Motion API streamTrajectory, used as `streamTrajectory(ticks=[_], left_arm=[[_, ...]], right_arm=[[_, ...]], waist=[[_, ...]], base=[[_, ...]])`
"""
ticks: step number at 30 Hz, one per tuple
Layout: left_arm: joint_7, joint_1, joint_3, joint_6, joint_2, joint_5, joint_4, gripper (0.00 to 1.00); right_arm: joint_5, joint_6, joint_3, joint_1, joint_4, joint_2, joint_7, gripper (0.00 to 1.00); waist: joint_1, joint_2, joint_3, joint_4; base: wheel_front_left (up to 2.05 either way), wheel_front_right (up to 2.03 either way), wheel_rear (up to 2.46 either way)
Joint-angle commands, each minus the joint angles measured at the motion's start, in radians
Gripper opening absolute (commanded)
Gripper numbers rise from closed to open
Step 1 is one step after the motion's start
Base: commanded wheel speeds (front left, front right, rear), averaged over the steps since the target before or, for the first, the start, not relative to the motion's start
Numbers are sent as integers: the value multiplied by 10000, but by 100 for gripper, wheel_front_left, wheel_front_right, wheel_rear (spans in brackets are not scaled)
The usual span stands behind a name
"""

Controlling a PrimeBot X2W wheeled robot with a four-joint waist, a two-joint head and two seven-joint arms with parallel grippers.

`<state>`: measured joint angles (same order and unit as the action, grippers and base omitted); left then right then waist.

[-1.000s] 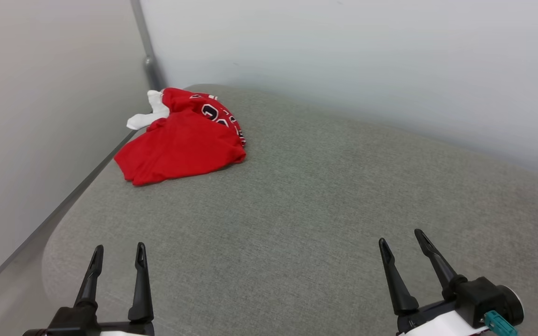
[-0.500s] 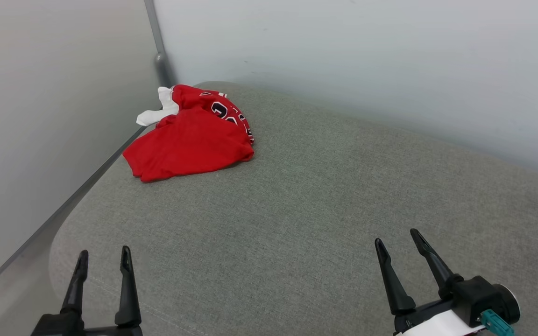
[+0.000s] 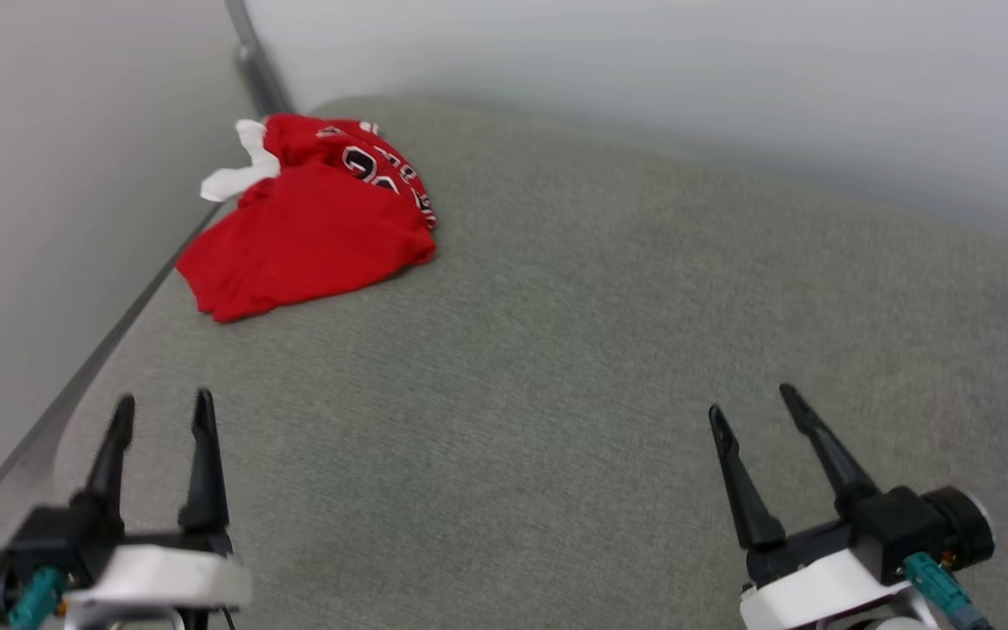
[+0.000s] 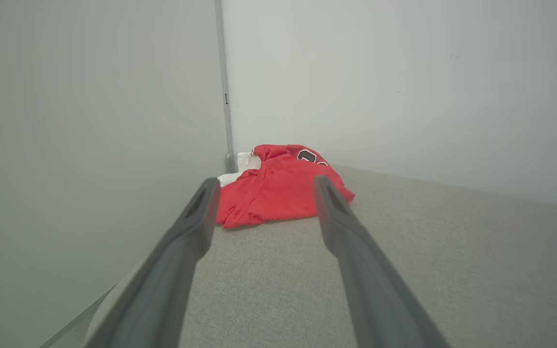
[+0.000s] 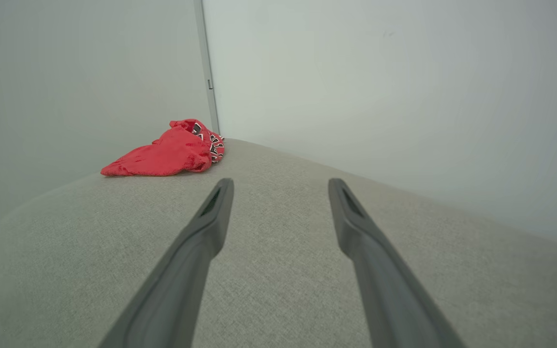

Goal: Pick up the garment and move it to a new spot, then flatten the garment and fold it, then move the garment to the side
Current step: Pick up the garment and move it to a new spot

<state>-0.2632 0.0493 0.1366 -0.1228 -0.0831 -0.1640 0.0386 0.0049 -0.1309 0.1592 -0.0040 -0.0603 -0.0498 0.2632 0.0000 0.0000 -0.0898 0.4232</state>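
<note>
One garment [image 3: 307, 232] (crumpled), one grey surface [image 3: 556, 367]

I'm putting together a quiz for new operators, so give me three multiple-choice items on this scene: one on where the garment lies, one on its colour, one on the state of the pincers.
1. Where does the garment lie on the grey padded surface?
A. at its far left corner
B. at its near right edge
C. in its middle

2. What colour is most of the garment?
A. blue
B. red
C. green

3. How do the left pincer and the right pincer stand?
A. both shut on the garment
B. left shut, right open
C. both open and empty

Answers:
1 A: it lies bunched at the far left corner in the head view.
2 B: nearly all the cloth in sight is red.
3 C: each pair of fingers stands apart over bare surface, well short of the garment.
</note>
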Motion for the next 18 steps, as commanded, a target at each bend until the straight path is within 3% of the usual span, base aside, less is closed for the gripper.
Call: streamTrajectory(ticks=[1, 4, 8, 14, 18], left_arm=[[-25, -467, -70, -45, -191, -129, -199, 100], [-24, -1518, -497, -66, -994, -654, -940, 100], [98, -3118, -1395, -67, -2594, -1672, -2109, 100], [1958, -5988, -3134, -58, -5070, -4123, -3194, 100], [4034, -7815, -3951, -60, -6388, -6293, -3989, 100]], right_arm=[[-133, 4, -68, -220, 105, -10, 25, 100], [-515, 3, -131, -485, 334, -11, 25, 100], [-1018, 3, -179, -844, 739, -15, 25, 100], [-1692, 3, -397, -1303, 1278, -11, 24, 100], [-2113, 3, -587, -1494, 1587, -14, 24, 100]], waist=[[0, 0, -730, -422], [0, 0, -1468, -663], [0, 0, -2460, -1022], [0, 0, -3835, -1497], [0, 0, -4535, -1864]], base=[[0, 0, 0], [0, 0, 0], [0, 0, 0], [0, 0, 0], [0, 0, 0]])
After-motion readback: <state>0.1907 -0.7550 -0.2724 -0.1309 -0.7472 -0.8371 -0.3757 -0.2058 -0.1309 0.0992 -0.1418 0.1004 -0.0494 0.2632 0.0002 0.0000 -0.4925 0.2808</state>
